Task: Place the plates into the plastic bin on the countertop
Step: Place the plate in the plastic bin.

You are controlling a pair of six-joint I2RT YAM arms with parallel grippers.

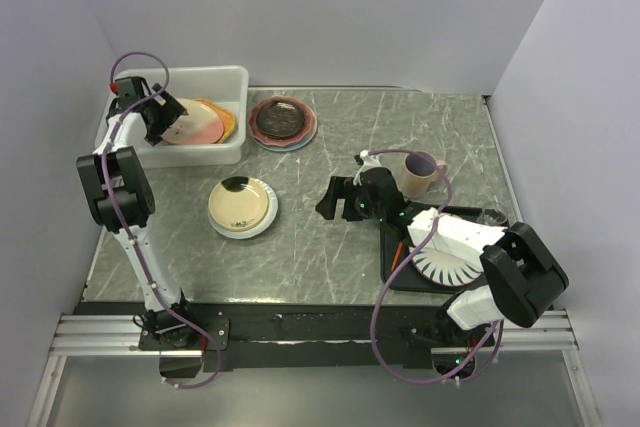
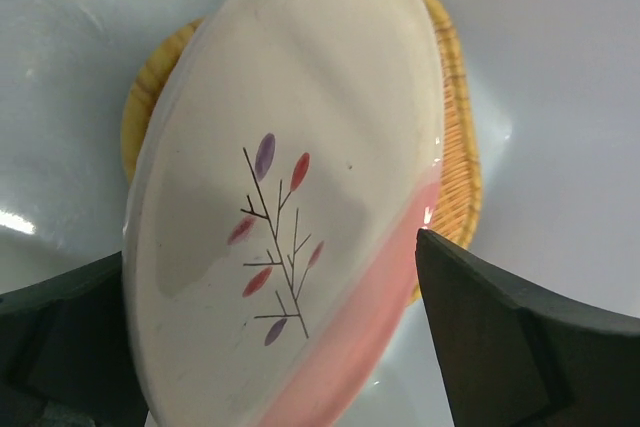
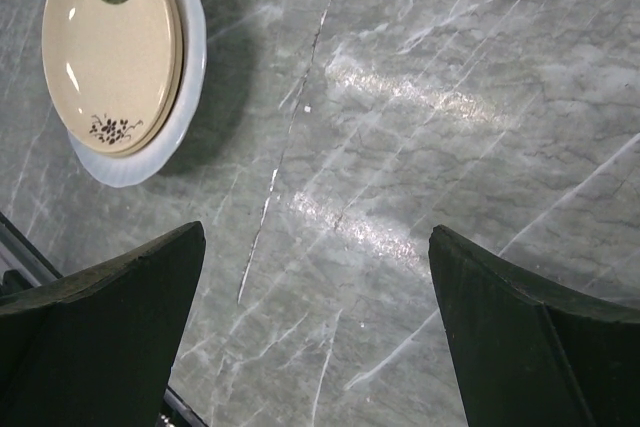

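Plates (image 1: 200,125) lie stacked in the see-through white plastic bin (image 1: 190,154) at the far left of the grey-green marble-look bench (image 1: 320,247). A round cream plate with a pink band (image 2: 290,177) sits on an orange rounded-square textured plate (image 2: 455,147). The left end effector (image 2: 270,247) hangs over the bin. Its two fingers are wide apart with the cream plate between them, and I cannot tell if a finger touches the plate's edge.

Just right of the bin, a dark brown round plate lies on a pink plate (image 1: 283,120), with a blue-grey plate beneath them on the bench. Nearer, a tan-gold round plate (image 1: 240,203) sits on a white round plate (image 3: 193,42). The right end effector (image 3: 318,232) hangs over bare bench to the right of that pair, wide open and holding nothing.

At the near right, a white plate with dark stripes (image 1: 447,269) lies on a black rectangular tray (image 1: 388,267). A pale mug (image 1: 418,175) stands just beyond.
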